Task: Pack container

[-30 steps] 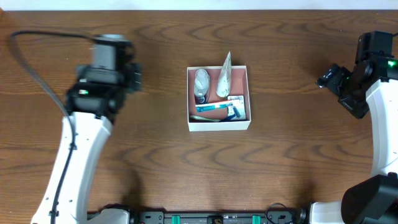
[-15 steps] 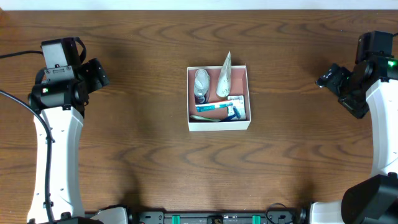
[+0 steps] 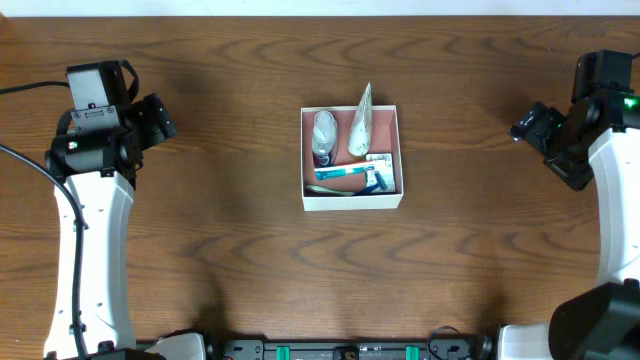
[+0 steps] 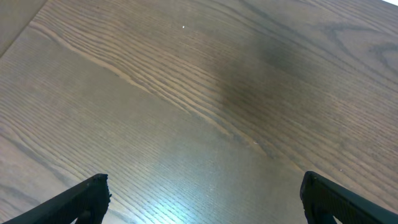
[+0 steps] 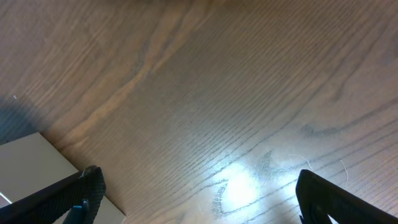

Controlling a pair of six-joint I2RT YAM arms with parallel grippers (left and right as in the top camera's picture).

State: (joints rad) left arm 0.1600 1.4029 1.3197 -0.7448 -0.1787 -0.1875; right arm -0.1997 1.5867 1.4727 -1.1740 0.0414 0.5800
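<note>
The container, a small square white-walled box with a pinkish-brown inside, sits at the table's middle in the overhead view. It holds a small clear bottle, a white tube leaning over the far wall, and a blue toothbrush with a small packet. My left gripper is far left of it, open and empty; its wrist view shows only bare wood between the fingertips. My right gripper is far right, open and empty.
The wooden table fills the overhead view, with a pale strip along its far edge. A pale corner of the container shows in the right wrist view. A black cable runs from the left arm.
The left arm swung from nearer the container out to the far left between one second and half a second ago, then stayed still. The right arm has not moved.
</note>
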